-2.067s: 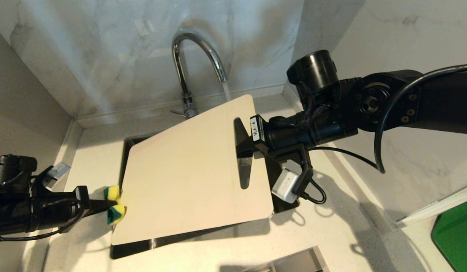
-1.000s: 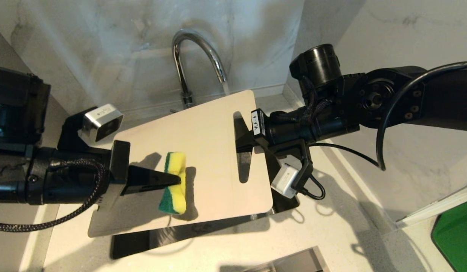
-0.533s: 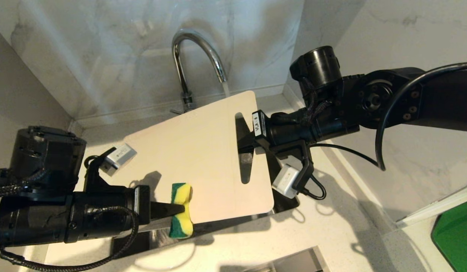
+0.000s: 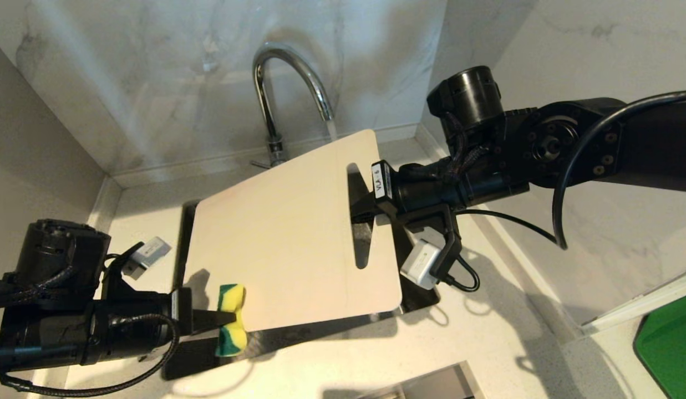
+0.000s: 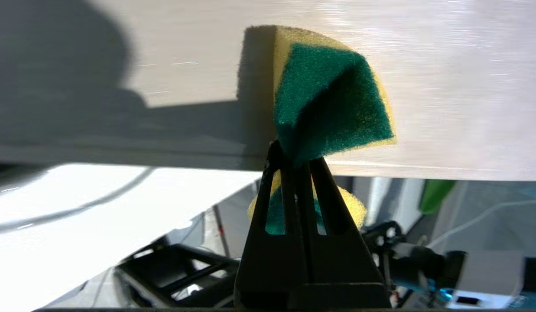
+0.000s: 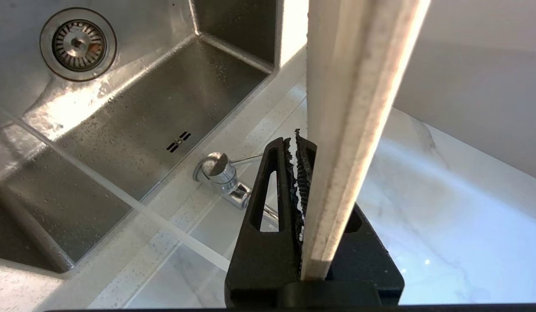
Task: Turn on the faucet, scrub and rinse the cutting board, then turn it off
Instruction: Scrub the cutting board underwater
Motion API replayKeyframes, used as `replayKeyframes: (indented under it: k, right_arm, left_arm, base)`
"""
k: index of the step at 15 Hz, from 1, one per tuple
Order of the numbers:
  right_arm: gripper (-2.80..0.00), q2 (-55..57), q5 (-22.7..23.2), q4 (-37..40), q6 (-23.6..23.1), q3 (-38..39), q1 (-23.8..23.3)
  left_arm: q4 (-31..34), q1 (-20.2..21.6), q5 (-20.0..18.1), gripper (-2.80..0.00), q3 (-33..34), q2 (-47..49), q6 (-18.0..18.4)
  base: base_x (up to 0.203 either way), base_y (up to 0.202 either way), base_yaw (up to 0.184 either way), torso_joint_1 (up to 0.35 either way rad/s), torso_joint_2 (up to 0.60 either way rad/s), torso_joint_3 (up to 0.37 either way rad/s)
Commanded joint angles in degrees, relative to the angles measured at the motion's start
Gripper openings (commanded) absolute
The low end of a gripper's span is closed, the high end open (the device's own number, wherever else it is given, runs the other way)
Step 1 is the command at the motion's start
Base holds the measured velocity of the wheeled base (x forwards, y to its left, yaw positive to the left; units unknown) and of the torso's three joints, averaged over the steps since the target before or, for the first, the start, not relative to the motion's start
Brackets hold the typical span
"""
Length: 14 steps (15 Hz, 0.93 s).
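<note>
Cutting board (image 4: 287,244), tilted over the sink (image 6: 120,143), centre; right gripper (image 4: 360,213), at 3 o'clock, clamped on its slotted end. Faucet (image 4: 290,83), 12 o'clock, running. Left gripper (image 4: 223,318), 7 o'clock, pinching sponge (image 4: 230,320) at the board's corner.

The left gripper (image 4: 227,320) has dragged the green-and-yellow foam sponge (image 4: 230,320) off mid-board. It now sits at the near-left corner of the cream rectangular plastic cutting board (image 4: 290,244).

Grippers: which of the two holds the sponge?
The left gripper pinches the green-and-yellow sponge at the cutting board's near corner; the right gripper clamps the board's handle end.
</note>
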Motion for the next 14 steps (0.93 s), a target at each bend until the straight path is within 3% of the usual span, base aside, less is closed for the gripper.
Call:
replayKeyframes:
  k: [1, 5, 8, 10, 14]
  right_arm:
    - [-2.8, -0.03, 0.29, 0.09, -0.37, 0.02, 0.02]
    - [-2.8, -0.3, 0.37, 0.09, -0.24, 0.02, 0.02]
    - [-2.8, -0.39, 0.37, 0.09, -0.15, -0.07, 0.02]
    - [-2.8, -0.79, 0.52, 0.09, -0.15, 0.55, -0.36]
    - [-2.8, -1.09, 0.55, 0.09, -0.08, 0.99, -0.59]
  left_arm:
    - [-1.52, 6.93, -3.34, -2.8, 3.93, 0.1, 1.44]
    - [-2.66, 18.69, -10.71, -2.8, 8.43, 0.29, 7.48]
    - [-2.71, 24.27, -13.75, -2.8, 9.83, 0.61, 10.55]
    - [-2.63, 26.95, -15.93, -2.8, 10.1, 0.84, 12.06]
    - [-1.6, 27.23, -17.06, -2.8, 4.86, -0.93, 11.58]
  base:
    - [0.0, 0.0, 0.0, 0.0, 0.0, 0.0]
    - [0.0, 0.0, 0.0, 0.0, 0.0, 0.0]
    - [0.0, 0.0, 0.0, 0.0, 0.0, 0.0]
    - [0.0, 0.0, 0.0, 0.0, 0.0, 0.0]
    - [0.0, 0.0, 0.0, 0.0, 0.0, 0.0]
